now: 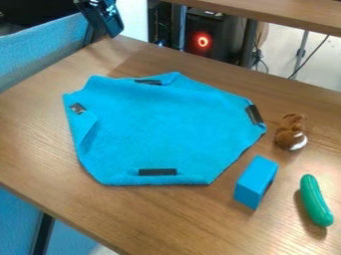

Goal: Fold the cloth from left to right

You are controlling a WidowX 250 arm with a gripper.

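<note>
One bright blue cloth [160, 127] lies on the wood-grain tabletop [40, 154], across the middle and left of the camera view. It has a soft, slightly fuzzy surface and an uneven, many-sided outline rather than a neat square. Its broad middle lies mostly smooth, while the margins buckle and turn. At the left, a narrow flap curls inward along the side, with a crease running down beside it; the upper edge is wavy, with a raised fold towards its peak, and the lower edge looks thick and gently rolled. Four black strips mark the cloth: one by the upper edge, one near the left corner, one at the right edge and one just above the lower edge. The black gripper [106, 20] is at the upper left of the view, well apart from the cloth; how far open it is, and whether it has hold of anything, cannot be told. To the right of the cloth sit a brown-and-white plush toy [291, 132], a blue rectangular block [255, 181] nearer the front edge, and a green toy cucumber [315, 200] to the right of the block.
</note>
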